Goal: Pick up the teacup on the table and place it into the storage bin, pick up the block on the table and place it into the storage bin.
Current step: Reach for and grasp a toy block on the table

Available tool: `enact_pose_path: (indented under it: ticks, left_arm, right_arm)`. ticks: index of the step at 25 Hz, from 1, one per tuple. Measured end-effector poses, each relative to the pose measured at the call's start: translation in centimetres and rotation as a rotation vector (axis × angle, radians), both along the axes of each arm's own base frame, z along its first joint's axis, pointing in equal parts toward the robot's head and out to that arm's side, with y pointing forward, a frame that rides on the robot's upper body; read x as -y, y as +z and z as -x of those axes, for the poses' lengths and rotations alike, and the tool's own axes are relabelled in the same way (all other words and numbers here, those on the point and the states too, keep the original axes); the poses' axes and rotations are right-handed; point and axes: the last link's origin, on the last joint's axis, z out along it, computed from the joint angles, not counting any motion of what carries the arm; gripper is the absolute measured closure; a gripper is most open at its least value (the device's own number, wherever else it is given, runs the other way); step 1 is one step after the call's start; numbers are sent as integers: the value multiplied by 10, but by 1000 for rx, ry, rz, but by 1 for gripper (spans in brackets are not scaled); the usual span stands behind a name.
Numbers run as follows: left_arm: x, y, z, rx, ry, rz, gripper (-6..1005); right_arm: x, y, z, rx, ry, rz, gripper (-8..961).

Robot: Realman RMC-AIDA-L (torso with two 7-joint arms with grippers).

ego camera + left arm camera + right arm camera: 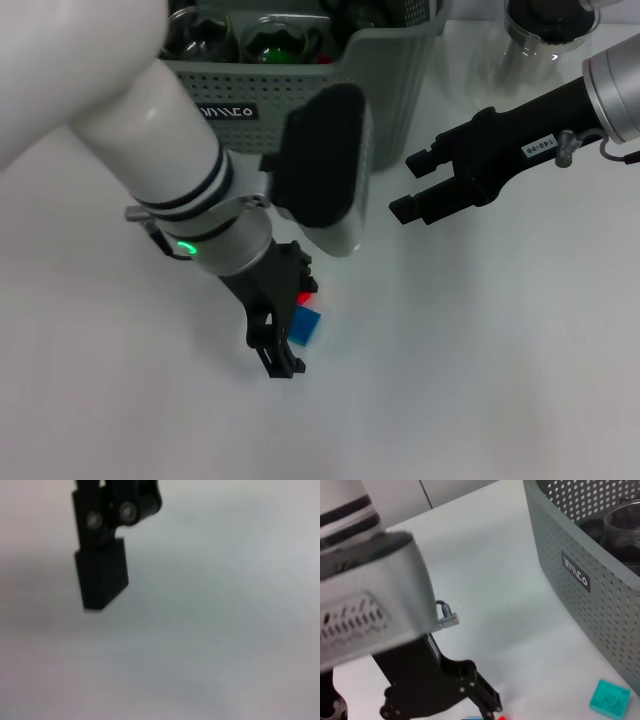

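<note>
on the white table, the left gripper stood with its jaws apart around the small blue block, low in the middle, which looked light and hard, best pinched by its flat sides.

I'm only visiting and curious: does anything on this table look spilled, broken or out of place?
Nothing looks spilled or broken. The storage bin stands upright with glassware inside. A blue block lies on the table beside the left pincer. The right pincer hangs open near the bin.
</note>
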Motion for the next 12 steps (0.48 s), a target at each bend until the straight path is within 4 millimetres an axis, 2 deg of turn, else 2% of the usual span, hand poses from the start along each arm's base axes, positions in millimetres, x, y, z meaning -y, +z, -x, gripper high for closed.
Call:
enact_pose_path:
  ticks: [12]
  left_arm:
    - [-1,-18,-2,-68,-119,23,51]
  right_arm:
    - [0,-1,-1,-3,-5,-4,187]
